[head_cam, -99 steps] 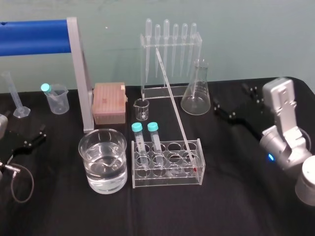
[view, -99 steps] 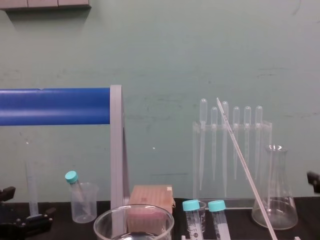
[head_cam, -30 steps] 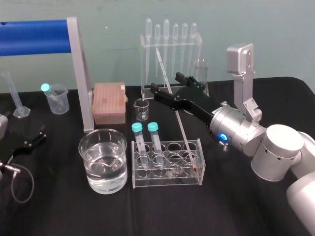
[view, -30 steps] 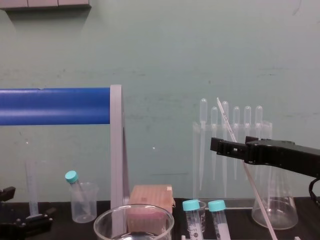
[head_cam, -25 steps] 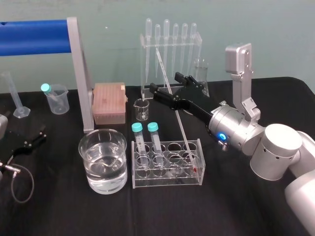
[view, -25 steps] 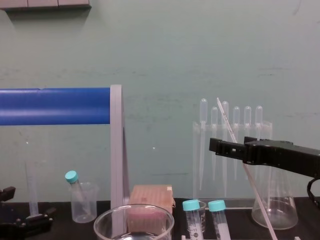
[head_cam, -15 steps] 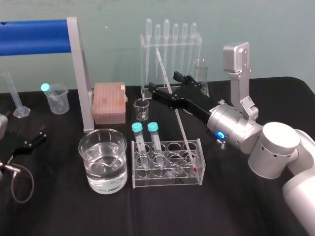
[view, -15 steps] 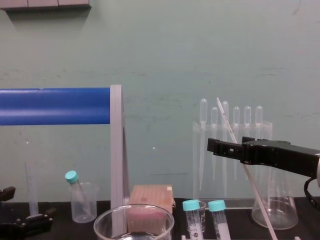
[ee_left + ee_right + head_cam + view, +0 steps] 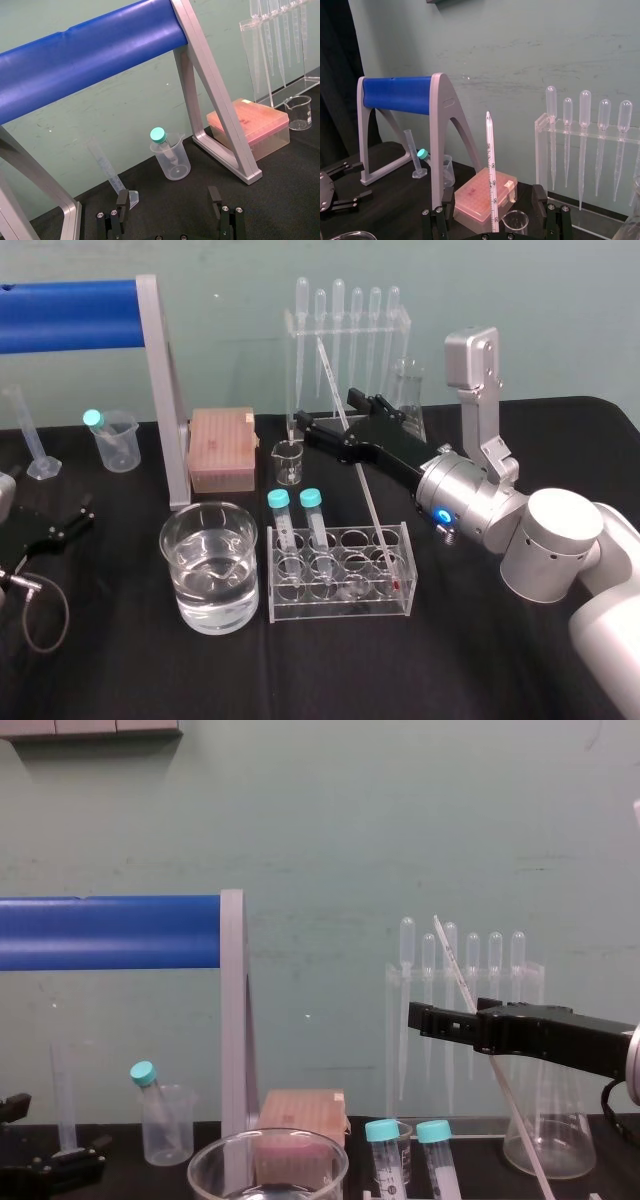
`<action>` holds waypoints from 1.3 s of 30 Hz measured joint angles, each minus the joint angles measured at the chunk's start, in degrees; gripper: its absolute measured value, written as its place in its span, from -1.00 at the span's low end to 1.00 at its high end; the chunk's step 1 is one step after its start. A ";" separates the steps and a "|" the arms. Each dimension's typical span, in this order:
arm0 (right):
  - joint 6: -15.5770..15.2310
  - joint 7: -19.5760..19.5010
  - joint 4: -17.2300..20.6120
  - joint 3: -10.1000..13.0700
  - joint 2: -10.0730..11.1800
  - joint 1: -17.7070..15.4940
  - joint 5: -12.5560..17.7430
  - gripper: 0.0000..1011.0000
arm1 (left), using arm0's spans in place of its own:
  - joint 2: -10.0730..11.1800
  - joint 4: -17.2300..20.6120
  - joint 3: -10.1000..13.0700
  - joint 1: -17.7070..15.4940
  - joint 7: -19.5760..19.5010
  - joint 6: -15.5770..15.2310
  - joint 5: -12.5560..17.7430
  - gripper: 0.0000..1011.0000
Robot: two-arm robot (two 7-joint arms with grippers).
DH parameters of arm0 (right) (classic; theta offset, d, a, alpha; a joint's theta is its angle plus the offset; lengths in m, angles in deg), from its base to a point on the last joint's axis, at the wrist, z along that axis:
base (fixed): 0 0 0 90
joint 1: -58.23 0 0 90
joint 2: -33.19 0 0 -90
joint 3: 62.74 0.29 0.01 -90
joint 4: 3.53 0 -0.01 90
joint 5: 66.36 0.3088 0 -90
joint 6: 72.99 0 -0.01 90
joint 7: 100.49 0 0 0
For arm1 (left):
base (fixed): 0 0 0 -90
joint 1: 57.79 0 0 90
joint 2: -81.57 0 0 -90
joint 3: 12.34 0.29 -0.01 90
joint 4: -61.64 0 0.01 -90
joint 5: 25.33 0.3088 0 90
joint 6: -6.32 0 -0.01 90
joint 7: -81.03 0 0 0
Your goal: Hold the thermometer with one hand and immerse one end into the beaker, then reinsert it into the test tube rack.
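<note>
Head view: my right gripper [image 9: 326,408] is spread open around the thermometer [image 9: 370,502], which leans in the rack [image 9: 340,605] toward the left, with the beaker [image 9: 164,538] just beside it. An off-centre close could snap the rod.
Left wrist view: my left gripper [image 9: 168,200] is parked open at the desk's left edge.
Right wrist view: the rod looks untouched between the jaws.
Chest view: the thermometer's foot is cut off.
</note>
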 joint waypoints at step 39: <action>0.09 -0.01 0.06 0.01 0.04 0.02 0.09 -0.11 | 0.00 0.00 0.00 0.00 0.00 0.00 0.00 0.99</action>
